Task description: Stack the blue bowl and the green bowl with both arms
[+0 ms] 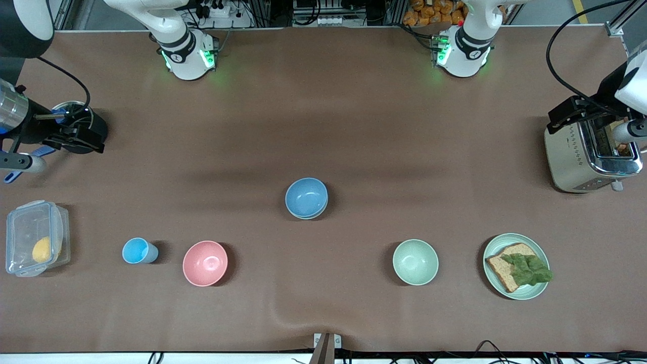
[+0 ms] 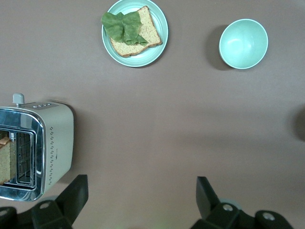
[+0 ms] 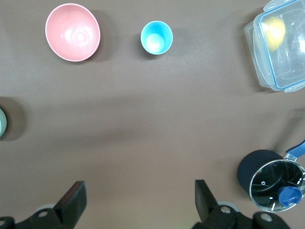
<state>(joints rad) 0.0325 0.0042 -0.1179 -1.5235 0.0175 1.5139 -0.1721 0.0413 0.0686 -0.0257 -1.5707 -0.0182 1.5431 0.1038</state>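
The blue bowl (image 1: pixel 306 197) stands upright at the middle of the table. It rests inside another bowl of the same size, whose rim (image 1: pixel 312 216) shows just under it. In the right wrist view only a dull sage-green edge of that stack shows, the green bowl (image 3: pixel 1 123). My left gripper (image 2: pixel 142 200) hangs open and empty high over bare table beside the toaster (image 2: pixel 55 138), at the left arm's end. My right gripper (image 3: pixel 138 200) hangs open and empty over bare table beside a black pot (image 3: pixel 271 183), at the right arm's end. Neither gripper is near the bowls.
Nearer the front camera stand a pale mint bowl (image 1: pixel 415 262), a plate (image 1: pixel 505 241) with bread and lettuce, a pink bowl (image 1: pixel 205 263), a light-blue cup (image 1: pixel 136 251) and a clear lidded box (image 1: pixel 35 245). The toaster (image 1: pixel 576 156) holds toast.
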